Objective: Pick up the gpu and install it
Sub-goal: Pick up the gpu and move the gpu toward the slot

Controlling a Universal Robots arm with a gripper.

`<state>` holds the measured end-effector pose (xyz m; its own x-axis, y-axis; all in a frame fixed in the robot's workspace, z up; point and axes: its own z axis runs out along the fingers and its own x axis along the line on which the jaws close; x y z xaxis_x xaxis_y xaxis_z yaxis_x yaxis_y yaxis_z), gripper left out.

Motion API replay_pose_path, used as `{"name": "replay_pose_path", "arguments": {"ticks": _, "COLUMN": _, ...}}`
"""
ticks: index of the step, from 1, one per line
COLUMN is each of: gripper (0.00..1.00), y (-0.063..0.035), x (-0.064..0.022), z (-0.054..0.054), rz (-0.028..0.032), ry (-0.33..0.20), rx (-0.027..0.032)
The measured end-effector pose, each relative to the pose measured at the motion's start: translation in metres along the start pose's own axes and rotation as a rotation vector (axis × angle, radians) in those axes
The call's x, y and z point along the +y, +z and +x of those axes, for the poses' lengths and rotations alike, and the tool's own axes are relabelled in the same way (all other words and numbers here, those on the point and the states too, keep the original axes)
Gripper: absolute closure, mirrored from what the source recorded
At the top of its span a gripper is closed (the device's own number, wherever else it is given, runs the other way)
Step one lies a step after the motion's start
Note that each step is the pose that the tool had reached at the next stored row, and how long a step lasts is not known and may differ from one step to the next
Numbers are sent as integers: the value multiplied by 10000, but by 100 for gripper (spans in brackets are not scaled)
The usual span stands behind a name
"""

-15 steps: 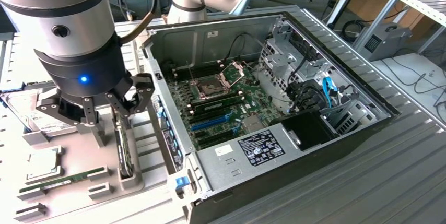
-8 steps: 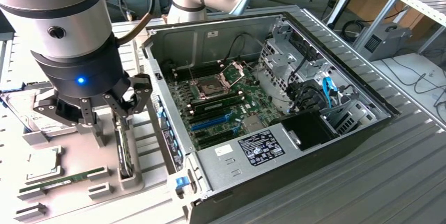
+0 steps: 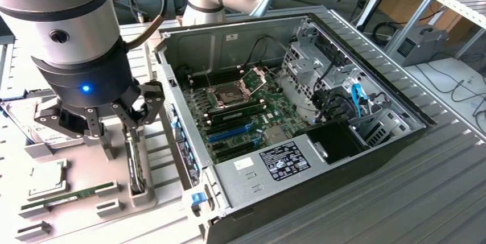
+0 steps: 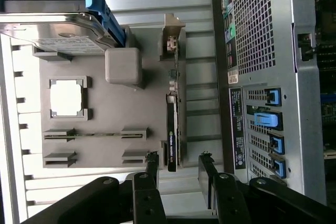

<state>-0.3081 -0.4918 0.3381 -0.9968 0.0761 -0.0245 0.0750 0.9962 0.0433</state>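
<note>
No words or numbers can be read for sure. A black label (image 3: 285,161) with white print lies on the power supply (image 3: 243,186), at five o'clock from the motherboard (image 3: 243,113). A white sticker (image 3: 244,164) sits at the label's nine o'clock. The gpu (image 4: 172,124) has a small green logo (image 4: 171,149) with lettering too small to read. The printed plate (image 4: 237,145) on the case (image 4: 262,51) and the white tag (image 4: 63,44) on the drive (image 4: 47,23) are also illegible.
</note>
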Motion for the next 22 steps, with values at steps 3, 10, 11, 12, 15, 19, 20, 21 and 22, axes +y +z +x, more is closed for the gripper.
{"name": "replay_pose_path", "arguments": {"ticks": 3, "gripper": 56, "y": 4, "x": -1, "z": 5, "rz": -1, "ry": 0, "rx": 0}}
{"name": "replay_pose_path", "arguments": {"ticks": 10, "gripper": 56, "y": 13, "x": -2, "z": 20, "rz": 0, "ry": 0, "rx": 0}}
{"name": "replay_pose_path", "arguments": {"ticks": 11, "gripper": 56, "y": 15, "x": -2, "z": 22, "rz": 0, "ry": 0, "rx": 0}}
{"name": "replay_pose_path", "arguments": {"ticks": 12, "gripper": 56, "y": 16, "x": -2, "z": 24, "rz": 0, "ry": 0, "rx": 0}}
{"name": "replay_pose_path", "arguments": {"ticks": 15, "gripper": 56, "y": 24, "x": -3, "z": 33, "rz": 0, "ry": 0, "rx": 0}}
{"name": "replay_pose_path", "arguments": {"ticks": 19, "gripper": 56, "y": 30, "x": -5, "z": 41, "rz": 0, "ry": 0, "rx": -1}}
{"name": "replay_pose_path", "arguments": {"ticks": 20, "gripper": 56, "y": 31, "x": -5, "z": 43, "rz": 0, "ry": 0, "rx": 0}}
{"name": "replay_pose_path", "arguments": {"ticks": 21, "gripper": 56, "y": 33, "x": -5, "z": 45, "rz": 0, "ry": 1, "rx": -1}}
{"name": "replay_pose_path", "arguments": {"ticks": 22, "gripper": 56, "y": 34, "x": -5, "z": 47, "rz": 0, "ry": 0, "rx": -1}}
